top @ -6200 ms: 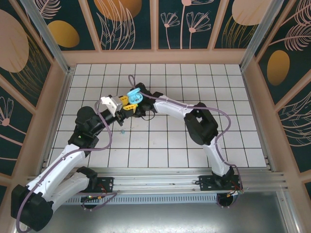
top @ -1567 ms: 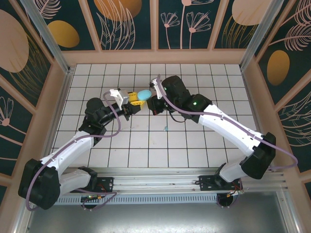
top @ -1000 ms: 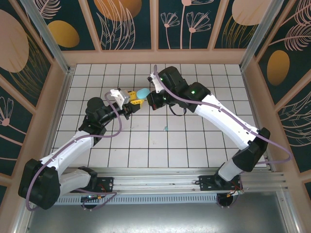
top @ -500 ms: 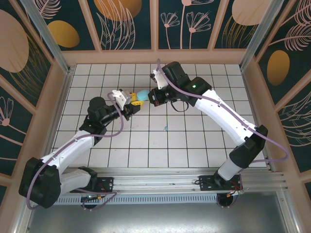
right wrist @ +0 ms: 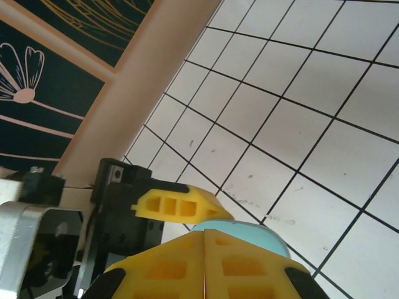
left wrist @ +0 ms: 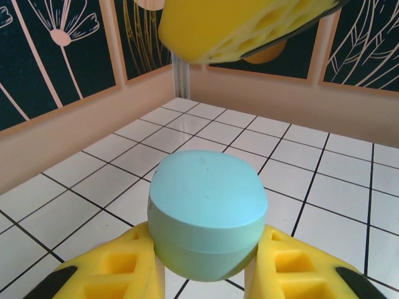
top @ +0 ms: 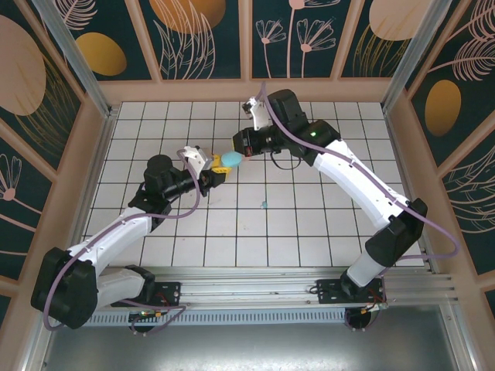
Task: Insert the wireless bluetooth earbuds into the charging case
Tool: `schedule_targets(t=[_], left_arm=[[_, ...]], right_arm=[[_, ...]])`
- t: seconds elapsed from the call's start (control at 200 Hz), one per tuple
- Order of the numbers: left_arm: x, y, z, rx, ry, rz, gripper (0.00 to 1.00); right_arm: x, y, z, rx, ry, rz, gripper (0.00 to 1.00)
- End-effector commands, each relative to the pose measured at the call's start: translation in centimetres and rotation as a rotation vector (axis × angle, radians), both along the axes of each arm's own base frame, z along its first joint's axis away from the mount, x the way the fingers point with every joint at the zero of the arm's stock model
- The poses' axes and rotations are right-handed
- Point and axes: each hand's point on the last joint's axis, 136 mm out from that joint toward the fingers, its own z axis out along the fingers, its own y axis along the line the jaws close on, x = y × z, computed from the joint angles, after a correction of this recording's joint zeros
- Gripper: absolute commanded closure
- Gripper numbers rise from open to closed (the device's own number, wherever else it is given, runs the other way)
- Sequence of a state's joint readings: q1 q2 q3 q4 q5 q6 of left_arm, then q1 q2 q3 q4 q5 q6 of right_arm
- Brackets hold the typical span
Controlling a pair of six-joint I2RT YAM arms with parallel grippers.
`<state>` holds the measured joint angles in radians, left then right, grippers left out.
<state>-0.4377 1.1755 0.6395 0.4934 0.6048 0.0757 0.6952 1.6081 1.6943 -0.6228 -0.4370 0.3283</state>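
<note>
Over the last second the right gripper, its fingers pressed together and holding nothing, has drawn back toward the far wall. In the left wrist view it now hangs just above the charging case, apart from it. The left gripper stays clamped on the lower half of the case and holds it clear of the table. The lid, which stood open some seconds ago, now sits shut. We judge that the closing step is done. One teal earbud lies loose on a tile nearer the arm bases, well apart from the case. If it belongs in this case, the lid must be reopened. Nothing lies between the earbud and either gripper; only the enclosure walls bound the reach.
</note>
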Motion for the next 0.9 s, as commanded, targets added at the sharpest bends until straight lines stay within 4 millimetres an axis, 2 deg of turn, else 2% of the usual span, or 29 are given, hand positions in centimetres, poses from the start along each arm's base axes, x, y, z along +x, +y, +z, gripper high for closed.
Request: schedule_targets(t=[0.0, 0.18, 0.335, 0.691, 0.896], left_arm=[[-0.6, -0.1, 0.1, -0.008, -0.01, -0.023, 0.81], [-0.7, -0.4, 0.7, -0.04, 0.012, -0.038, 0.82], [-0.7, -0.6, 1.4, -0.064, 0.014, -0.05, 0.82], [-0.9, -0.7, 1.8, -0.075, 0.016, -0.066, 0.82], [-1.2, -0.7, 1.7, -0.074, 0.018, -0.074, 0.82]], right_arm=[[-0.8, -0.5, 1.1, 0.042, -0.04, 0.032, 0.89], [-3.9, -2.1, -0.7, 0.072, -0.06, 0.082, 0.87], [-5.7, -1.3, -1.9, 0.09, -0.04, 0.121, 0.89], [-4.8, 0.8, -3.0, 0.042, -0.031, 0.17, 0.91], [-3.3, 0.4, -1.7, 0.039, -0.072, 0.121, 0.94]])
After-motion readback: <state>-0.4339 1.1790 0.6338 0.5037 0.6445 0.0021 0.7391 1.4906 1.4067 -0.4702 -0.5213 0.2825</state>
